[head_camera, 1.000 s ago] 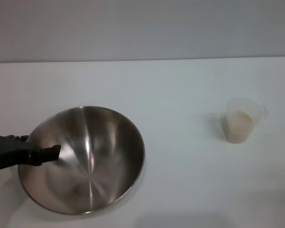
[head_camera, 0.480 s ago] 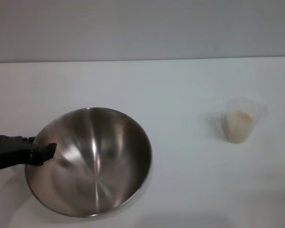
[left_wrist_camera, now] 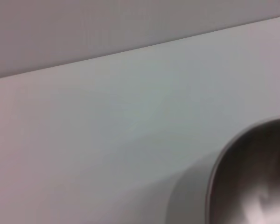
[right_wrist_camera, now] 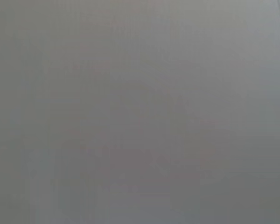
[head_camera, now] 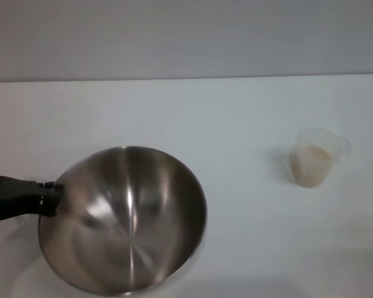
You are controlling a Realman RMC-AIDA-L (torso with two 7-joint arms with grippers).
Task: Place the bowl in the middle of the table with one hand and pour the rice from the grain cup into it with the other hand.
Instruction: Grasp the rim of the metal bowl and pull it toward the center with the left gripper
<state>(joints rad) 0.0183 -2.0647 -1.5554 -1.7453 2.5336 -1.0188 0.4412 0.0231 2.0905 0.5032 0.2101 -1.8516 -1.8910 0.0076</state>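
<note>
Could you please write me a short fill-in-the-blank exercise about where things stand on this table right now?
1. The left gripper is closing on the stainless-steel bowl at its ____.
2. The rice sits inside the grain ____, which stands upright on the table.
3. In the head view, the grain cup stands to the bowl's ____.
4. The bowl holds ____ rice so far.

Missing words: rim; cup; right; no

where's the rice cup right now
In the head view the grain cup stands upright on the right side of the table, rice inside, well apart from the bowl the left gripper is closing on at lower left.
</note>
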